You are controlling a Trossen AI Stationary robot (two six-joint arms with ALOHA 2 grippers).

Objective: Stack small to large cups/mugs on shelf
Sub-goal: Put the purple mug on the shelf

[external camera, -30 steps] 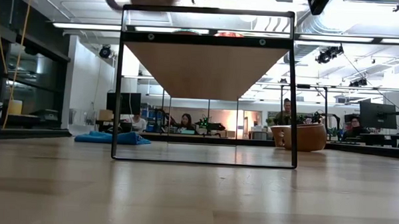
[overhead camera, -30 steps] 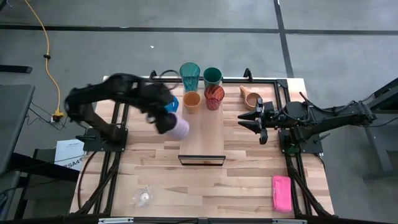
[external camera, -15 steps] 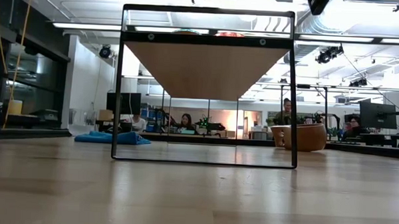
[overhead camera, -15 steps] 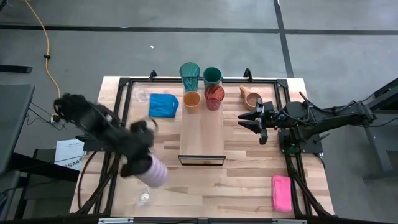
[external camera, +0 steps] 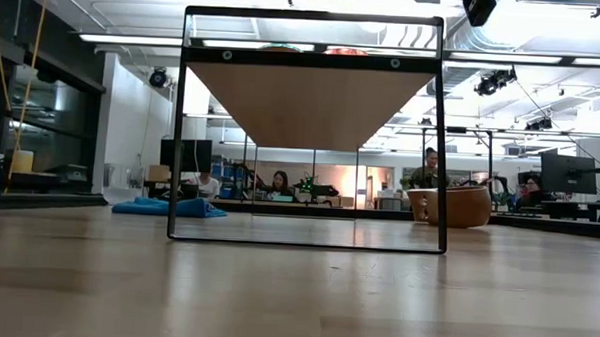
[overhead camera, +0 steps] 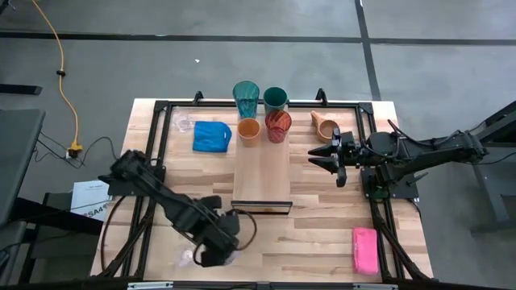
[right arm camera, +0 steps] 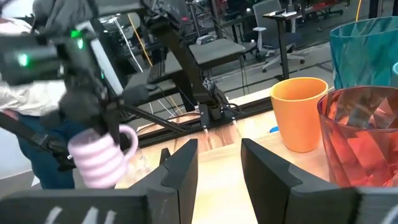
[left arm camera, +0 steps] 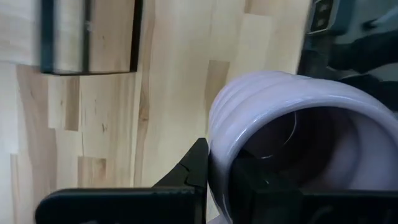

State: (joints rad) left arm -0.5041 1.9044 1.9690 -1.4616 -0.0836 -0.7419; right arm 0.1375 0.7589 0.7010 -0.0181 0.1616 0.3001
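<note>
Tabletop: slatted wood table (overhead camera: 322, 217), shelf (overhead camera: 263, 173) lay lengthwise mid-table, black frame end at near side.
Far row: teal tumbler (overhead camera: 246, 98), green cup (overhead camera: 276, 99), orange cup (overhead camera: 248, 131), red cup (overhead camera: 278, 126) stood at shelf's far end; tan mug (overhead camera: 324, 126) on its side to their right.
Left gripper (overhead camera: 211, 246): at near-left of table, fingers pinched on rim of lavender mug (left arm camera: 298, 143), mug off the shelf.
Right gripper (overhead camera: 332, 155): hovered right of shelf, fingers apart w/ nothing btwn.
Extras: blue cloth (overhead camera: 211, 135) far left, pink sponge (overhead camera: 364, 249) near right, clear glass (overhead camera: 184, 123) beside cloth.
</note>
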